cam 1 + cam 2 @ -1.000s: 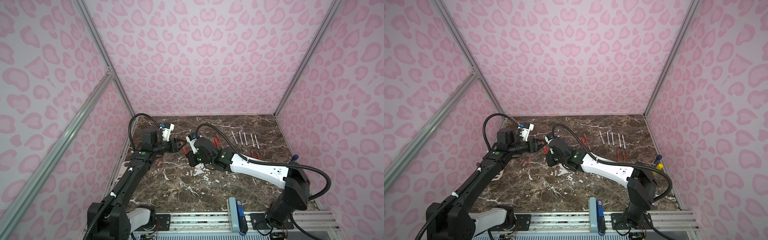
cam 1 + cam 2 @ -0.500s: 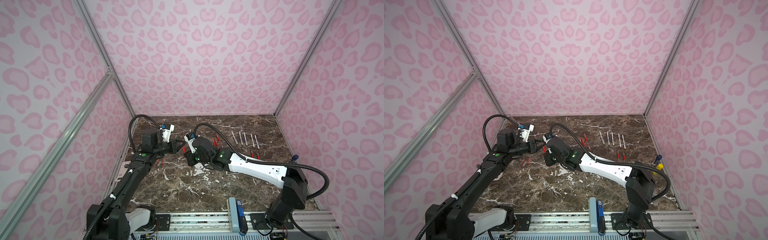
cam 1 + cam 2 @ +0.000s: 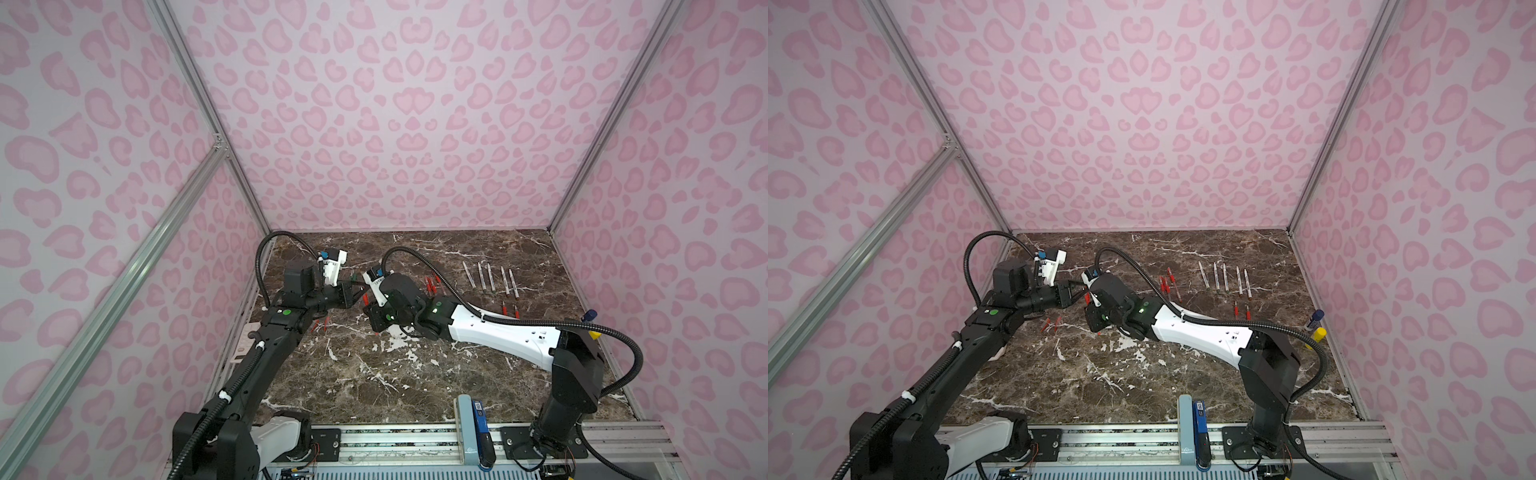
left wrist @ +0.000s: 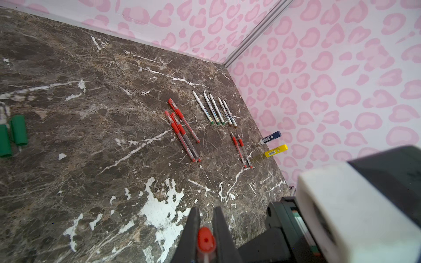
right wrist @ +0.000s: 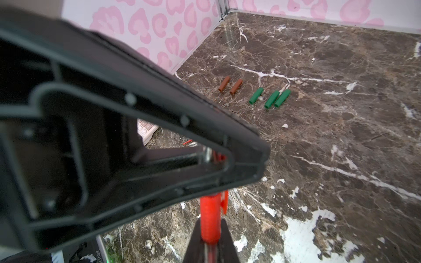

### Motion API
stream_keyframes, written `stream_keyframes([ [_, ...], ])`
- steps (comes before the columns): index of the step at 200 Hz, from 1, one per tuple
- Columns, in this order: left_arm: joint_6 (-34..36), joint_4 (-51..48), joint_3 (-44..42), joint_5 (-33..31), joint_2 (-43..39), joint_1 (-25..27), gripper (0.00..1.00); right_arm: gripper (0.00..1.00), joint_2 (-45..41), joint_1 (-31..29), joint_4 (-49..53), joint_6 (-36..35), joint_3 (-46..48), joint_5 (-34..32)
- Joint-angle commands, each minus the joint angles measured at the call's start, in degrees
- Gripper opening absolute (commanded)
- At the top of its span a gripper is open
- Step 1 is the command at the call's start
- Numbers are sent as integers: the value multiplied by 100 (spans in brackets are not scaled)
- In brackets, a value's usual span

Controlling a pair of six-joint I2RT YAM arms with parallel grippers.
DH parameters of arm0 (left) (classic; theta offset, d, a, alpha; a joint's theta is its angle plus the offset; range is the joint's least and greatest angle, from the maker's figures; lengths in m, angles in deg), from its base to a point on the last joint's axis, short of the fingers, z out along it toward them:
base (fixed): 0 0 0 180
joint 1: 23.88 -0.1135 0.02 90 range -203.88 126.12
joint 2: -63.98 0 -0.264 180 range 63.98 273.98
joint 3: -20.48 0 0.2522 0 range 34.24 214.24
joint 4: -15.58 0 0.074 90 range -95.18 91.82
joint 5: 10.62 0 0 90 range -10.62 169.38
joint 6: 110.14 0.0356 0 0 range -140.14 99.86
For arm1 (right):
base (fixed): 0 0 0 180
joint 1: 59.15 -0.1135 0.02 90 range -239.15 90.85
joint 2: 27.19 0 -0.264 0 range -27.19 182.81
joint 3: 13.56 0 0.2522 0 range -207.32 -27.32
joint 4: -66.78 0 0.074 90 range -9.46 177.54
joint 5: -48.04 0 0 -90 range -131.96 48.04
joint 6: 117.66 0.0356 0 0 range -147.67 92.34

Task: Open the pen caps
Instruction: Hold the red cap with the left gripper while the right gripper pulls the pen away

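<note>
Colours, cell and contents.
Wall panels (image 3: 395, 104): pale pink, darker pink heart-blotch print. Marble-look tabletop (image 3: 415, 374): dark brown, white veins. Slim clear stick pens (image 4: 182, 129): red ink. Thin barrel pens (image 4: 214, 109): white. Green tapered plastic caps (image 5: 270, 98); brown tapered plastic caps (image 5: 230, 85). Round-ended plastic cap (image 4: 206, 239), ribbed pen grip (image 5: 209, 216): red. Yellow thick tube (image 4: 276, 150); white thick tube (image 4: 271, 137), navy cap.

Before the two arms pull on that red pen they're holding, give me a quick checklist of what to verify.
1. Left gripper shut on the end of the red pen: ok.
2. Right gripper shut on the same pen: ok.
3. Red cap still on, ready to pull: ok.
4. Right gripper holds the barrel rather than the cap: cannot tell.
5. Loose green caps and brown caps lie away from the held pen: ok.
</note>
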Motion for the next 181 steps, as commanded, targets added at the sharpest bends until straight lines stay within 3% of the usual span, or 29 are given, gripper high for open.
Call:
stream_keyframes([
  [1, 71, 87, 55, 111, -32, -3, 4, 1, 131, 9, 50, 4, -42, -35],
  [117, 244, -116, 333, -115, 125, -107, 3, 0, -230, -194, -922, 540, 1903, 107],
  [181, 360, -254, 483, -281, 166, -252, 4, 0, -424, -81, -847, 487, 2089, 104],
])
